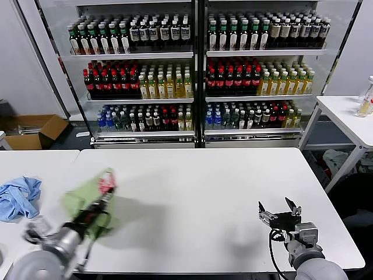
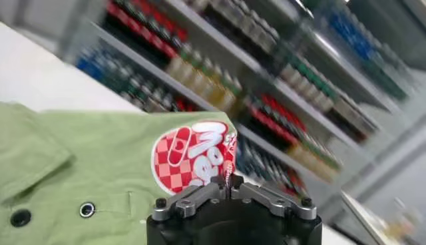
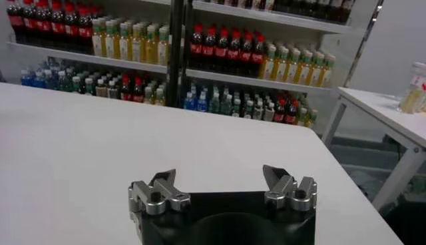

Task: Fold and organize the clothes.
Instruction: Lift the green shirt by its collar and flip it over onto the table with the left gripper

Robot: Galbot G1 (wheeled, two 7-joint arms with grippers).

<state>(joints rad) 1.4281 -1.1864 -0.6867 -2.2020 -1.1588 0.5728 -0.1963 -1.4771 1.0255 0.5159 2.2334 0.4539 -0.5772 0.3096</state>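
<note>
Head view: at lower left, the left gripper (image 1: 104, 198) holds the soft light green polo shirt (image 1: 87, 201) bunched above the white table (image 1: 198, 192); at lower right, the right gripper (image 1: 280, 211) hovers with jaws apart, empty.

Left wrist view: jaws clamp the shirt's hem beside its red-and-white graphic (image 2: 193, 154). Light, limp cloth; shoulders or hem corners probably give better holds.

Right wrist view: only bare tabletop lies ahead.

Lighting: bright, even, overhead — soft shadow on table (image 1: 192, 192); shelves (image 2: 279, 86) streaked with motion blur in left wrist view.

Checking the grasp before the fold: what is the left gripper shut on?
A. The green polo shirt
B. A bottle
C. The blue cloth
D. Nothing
A: the left gripper is pinched on the green polo shirt at the edge by its red-and-white graphic.
</note>
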